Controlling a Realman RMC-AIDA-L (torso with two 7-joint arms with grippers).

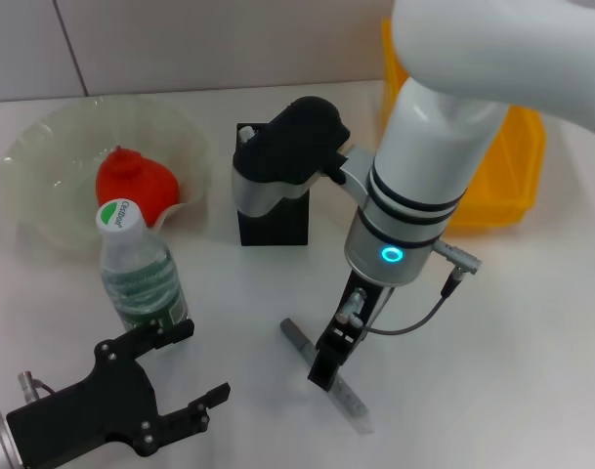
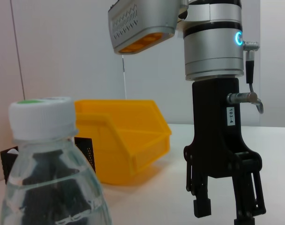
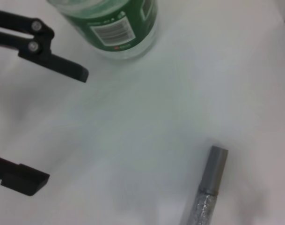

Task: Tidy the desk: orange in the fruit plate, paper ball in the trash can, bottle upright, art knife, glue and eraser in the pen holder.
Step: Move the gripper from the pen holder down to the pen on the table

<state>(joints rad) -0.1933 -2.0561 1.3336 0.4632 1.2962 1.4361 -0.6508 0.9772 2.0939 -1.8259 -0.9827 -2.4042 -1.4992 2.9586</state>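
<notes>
The orange lies in the fruit plate at the back left. The bottle stands upright in front of the plate; it also shows in the left wrist view and the right wrist view. My left gripper is open and empty, just in front of the bottle and apart from it. My right gripper points down, open, right over the grey art knife, which lies flat on the table. The left wrist view shows the right gripper with its fingers apart. Paper ball, glue and eraser are out of view.
The black mesh pen holder stands at the middle back, partly hidden by my right wrist. The yellow trash can is at the back right, behind my right arm. The white table is bare at the front right.
</notes>
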